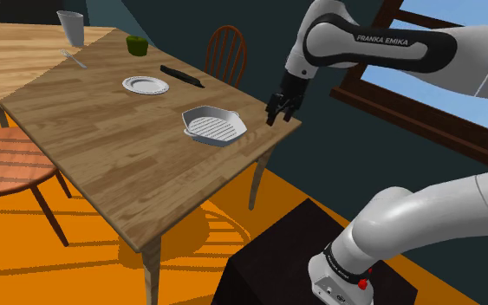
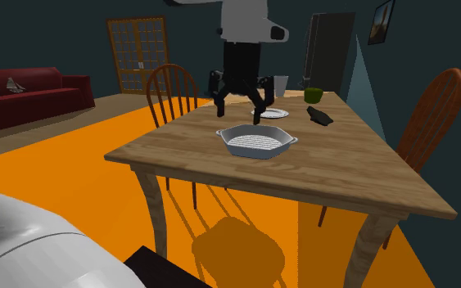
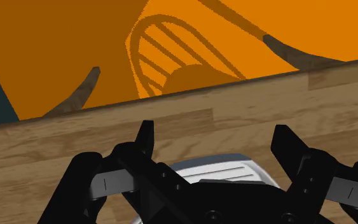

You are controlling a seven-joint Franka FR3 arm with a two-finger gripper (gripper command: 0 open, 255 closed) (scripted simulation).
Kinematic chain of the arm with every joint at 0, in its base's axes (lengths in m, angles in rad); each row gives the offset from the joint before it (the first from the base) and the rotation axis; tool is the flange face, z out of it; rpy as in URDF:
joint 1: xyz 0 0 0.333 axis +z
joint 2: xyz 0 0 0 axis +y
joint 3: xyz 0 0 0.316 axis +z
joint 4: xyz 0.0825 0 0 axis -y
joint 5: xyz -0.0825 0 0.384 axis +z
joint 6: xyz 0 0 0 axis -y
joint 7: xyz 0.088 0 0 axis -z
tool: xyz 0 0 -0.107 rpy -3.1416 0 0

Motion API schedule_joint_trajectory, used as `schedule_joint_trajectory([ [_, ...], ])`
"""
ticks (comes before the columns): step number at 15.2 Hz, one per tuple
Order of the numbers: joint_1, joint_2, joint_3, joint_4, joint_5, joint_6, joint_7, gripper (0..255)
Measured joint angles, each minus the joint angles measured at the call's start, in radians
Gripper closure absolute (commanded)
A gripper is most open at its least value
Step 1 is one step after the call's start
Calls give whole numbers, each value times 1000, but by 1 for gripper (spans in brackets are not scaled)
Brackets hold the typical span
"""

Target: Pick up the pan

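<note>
Hand (image 1: 281,109) spread, nothing btwn fingers, hovers just beside grey ridged pan (image 1: 214,126), which sits flat nr corner of wood table (image 1: 120,165), apart from hand.

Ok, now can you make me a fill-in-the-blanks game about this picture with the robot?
1. The grey pan sits on a wooden ____.
2. The black gripper next to the pan is ____, not shut.
3. The round plate is coloured ____.
4. The floor is coloured ____.

Missing words: table, open, white, orange.
</note>
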Motion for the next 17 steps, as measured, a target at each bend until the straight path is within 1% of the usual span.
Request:
schedule_joint_trajectory([
  [4,-16,108,2,33,1,111,41,0],
  [8,-33,246,-2,107,-1,209,78,0],
  [12,-48,374,-9,184,-3,295,115,0],
  [17,-61,542,-19,316,-5,375,167,0],
])
